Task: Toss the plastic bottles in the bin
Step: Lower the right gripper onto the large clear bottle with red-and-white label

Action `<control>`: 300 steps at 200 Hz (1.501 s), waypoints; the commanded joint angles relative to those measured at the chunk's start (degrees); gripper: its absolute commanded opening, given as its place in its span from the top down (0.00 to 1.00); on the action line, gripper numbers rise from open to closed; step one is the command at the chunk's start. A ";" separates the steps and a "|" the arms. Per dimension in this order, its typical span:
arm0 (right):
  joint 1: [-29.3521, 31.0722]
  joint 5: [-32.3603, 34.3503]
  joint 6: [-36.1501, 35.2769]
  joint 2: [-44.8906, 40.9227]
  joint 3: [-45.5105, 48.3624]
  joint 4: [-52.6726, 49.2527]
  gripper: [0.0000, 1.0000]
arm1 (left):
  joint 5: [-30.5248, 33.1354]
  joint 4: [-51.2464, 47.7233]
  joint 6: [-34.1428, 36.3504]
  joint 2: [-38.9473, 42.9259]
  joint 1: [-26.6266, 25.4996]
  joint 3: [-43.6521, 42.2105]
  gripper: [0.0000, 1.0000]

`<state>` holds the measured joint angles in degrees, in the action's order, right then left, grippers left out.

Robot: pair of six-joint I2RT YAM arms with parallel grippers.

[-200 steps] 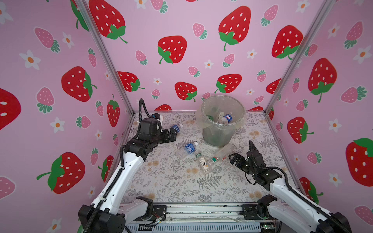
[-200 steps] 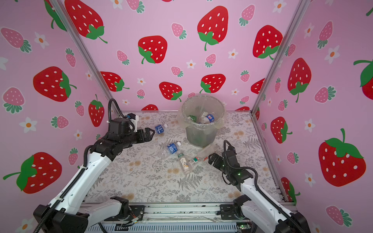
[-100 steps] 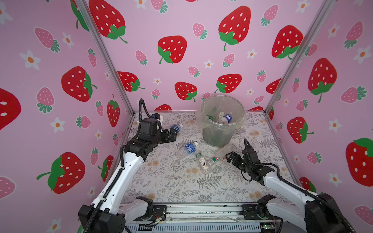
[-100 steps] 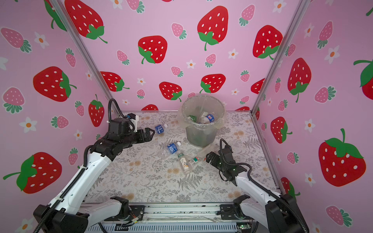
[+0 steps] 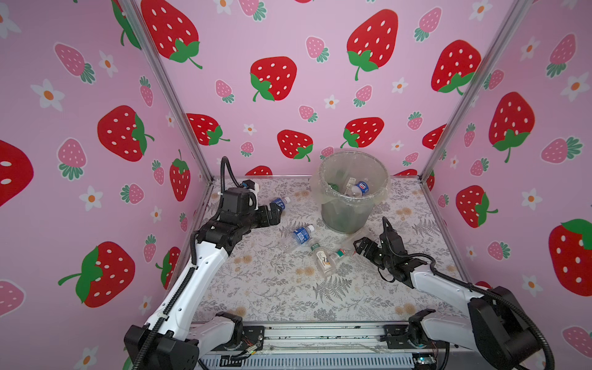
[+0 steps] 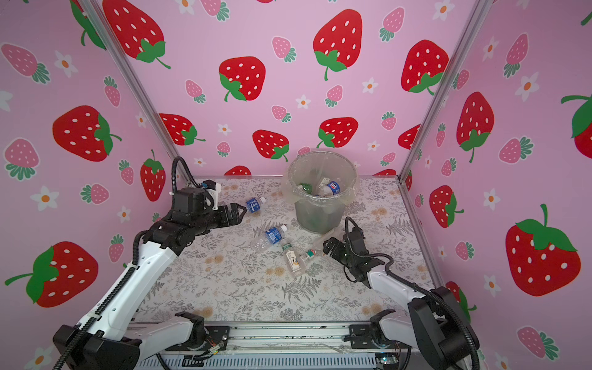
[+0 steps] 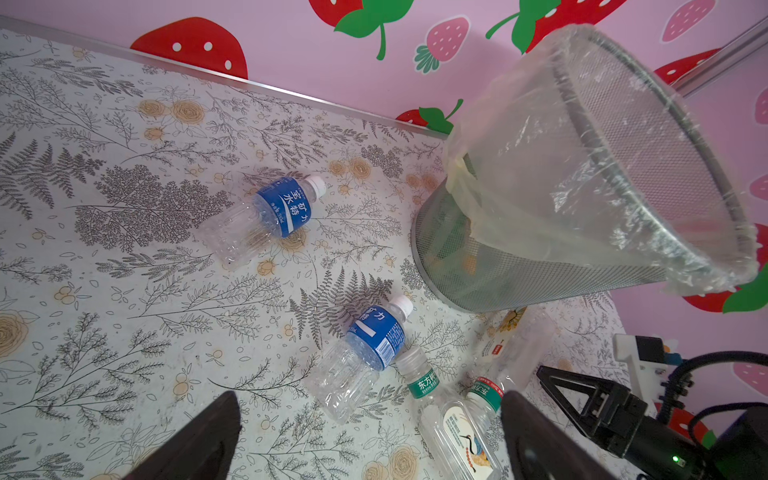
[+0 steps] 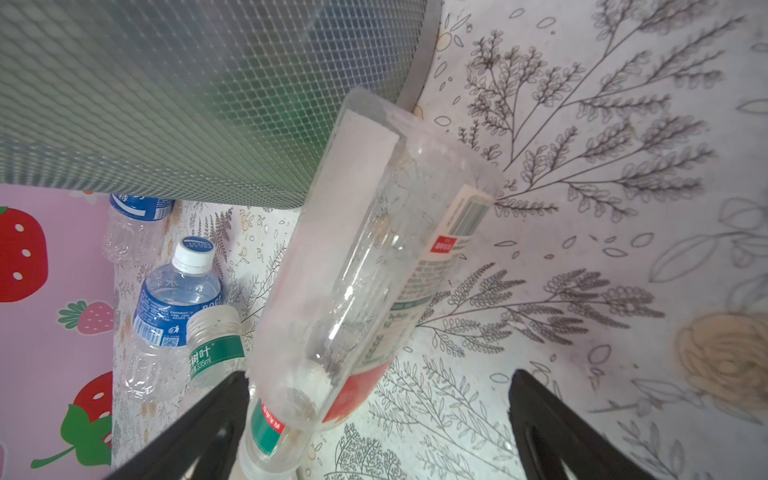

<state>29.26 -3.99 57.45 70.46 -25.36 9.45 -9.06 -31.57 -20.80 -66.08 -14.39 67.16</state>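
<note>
The bin [image 5: 344, 217], a grey mesh wastebasket tapering downward with a clear bag folded over its rim, is standing toward the back of the floral tabletop [image 5: 256, 288]. Several bottles are lying inside it, among them a blue-labelled one [image 5: 361, 187].

Four plastic bottles are lying on their sides outside it. The far blue-label bottle [image 5: 281, 202], clear with a white cap, is resting near the back left. The near blue-label bottle [image 5: 300, 235] is lying before the bin's left side. The bird-label bottle [image 5: 322, 260], with a green neck band, is lying just beside it. The green-banded neck of the long clear bottle [image 5: 339, 254] is lying close against that one. The long clear bottle [image 8: 365, 270], red-and-white labelled, is lying with one end at the bin's foot.

The left gripper [image 5: 278, 211] is hanging above the table with fingers spread wide, gripping nothing. The far blue-label bottle is lying beyond its tips, not between them. The right gripper [image 5: 359, 246] is likewise gaping and empty. The long clear bottle is lying in the gap ahead of its fingers [image 8: 199, 428], nearer one of them. I cannot tell whether it is touching.
</note>
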 commanded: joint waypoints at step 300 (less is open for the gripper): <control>0.05 1.41 7.41 15.13 -3.16 13.88 0.22 | 0.75 -0.68 1.19 1.03 0.24 -0.01 0.01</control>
<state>29.23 -3.81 63.59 84.86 -27.64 23.05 -8.99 -31.59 -20.73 -66.04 -14.39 67.16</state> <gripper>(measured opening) 0.808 0.990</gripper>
